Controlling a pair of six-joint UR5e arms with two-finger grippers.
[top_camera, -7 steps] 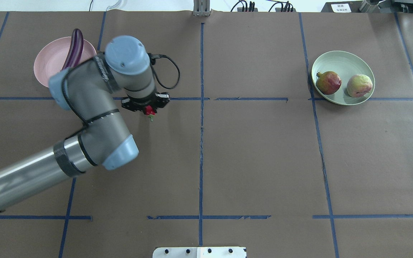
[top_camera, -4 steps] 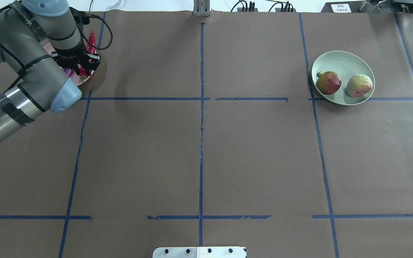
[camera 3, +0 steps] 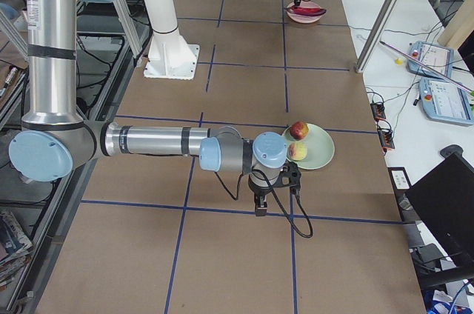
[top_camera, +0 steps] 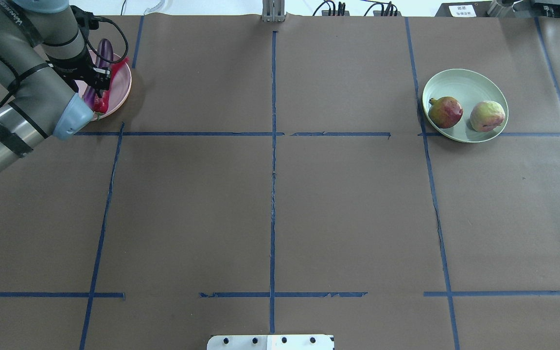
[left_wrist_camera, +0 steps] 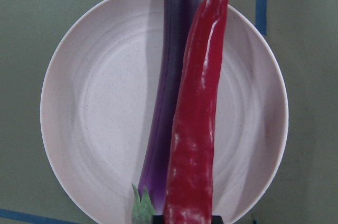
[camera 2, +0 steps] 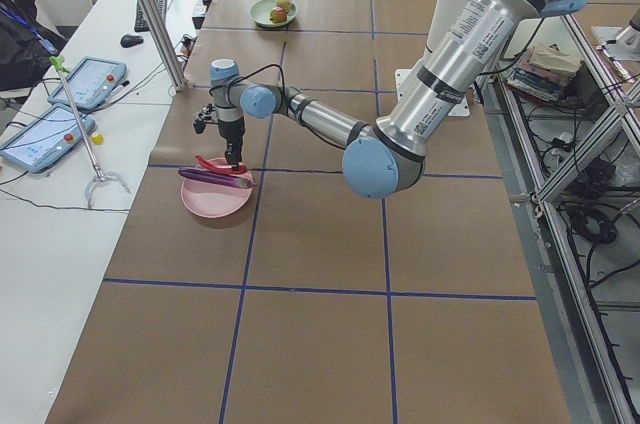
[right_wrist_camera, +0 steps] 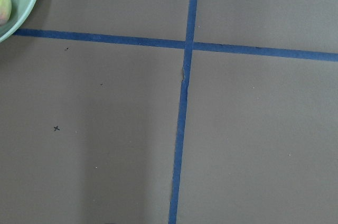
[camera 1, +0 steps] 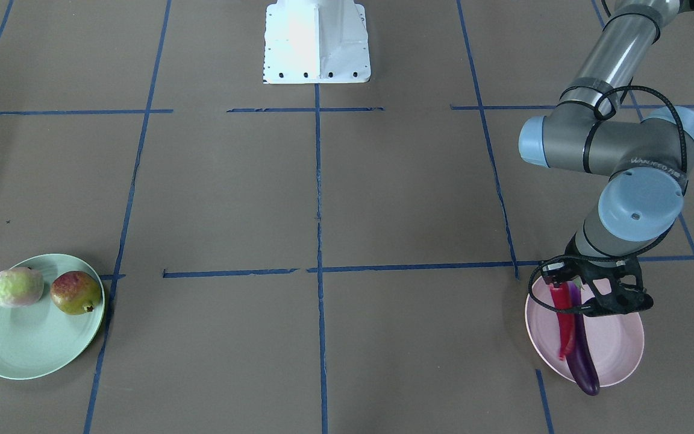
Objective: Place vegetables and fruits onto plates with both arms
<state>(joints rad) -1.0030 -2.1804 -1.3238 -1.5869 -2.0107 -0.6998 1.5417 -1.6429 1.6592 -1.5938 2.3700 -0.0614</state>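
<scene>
- Grips chili [left_wrist_camera: 195, 118] by its stem end with left hand [camera 1: 570, 295], pinched narrow around it, at lower right of the front-facing view.
- Hangs the chili low over pink plate [left_wrist_camera: 95, 118], lengthwise along eggplant [left_wrist_camera: 170, 92] lying there; cannot tell whether touching it or just above.
- Looks light, glossy and slick, a little bendy and thin-skinned. Calls for a gentle pinch near the firmer stem, not at the tapering tip.
- As for the eggplant: probably heavier, smooth, with one end past the rim. Best taken mid-length.
- Shows pomegranate [top_camera: 445, 112] and pale fruit [top_camera: 487, 115] side by side on green plate [top_camera: 460, 80], upper right of the overhead view. Round and firm, so likely to roll.
- Cannot tell wide or narrow for right hand [camera 3: 260, 206], above bare tabletop [top_camera: 270, 218] near the green plate, seen in the right side view only.
- Finds no brand readable for sure. Pale lettering on left arm [camera 1: 612, 144] near the wrist is too small, and the printed white card [top_camera: 462, 10] at the overhead view's top right is illegible.
</scene>
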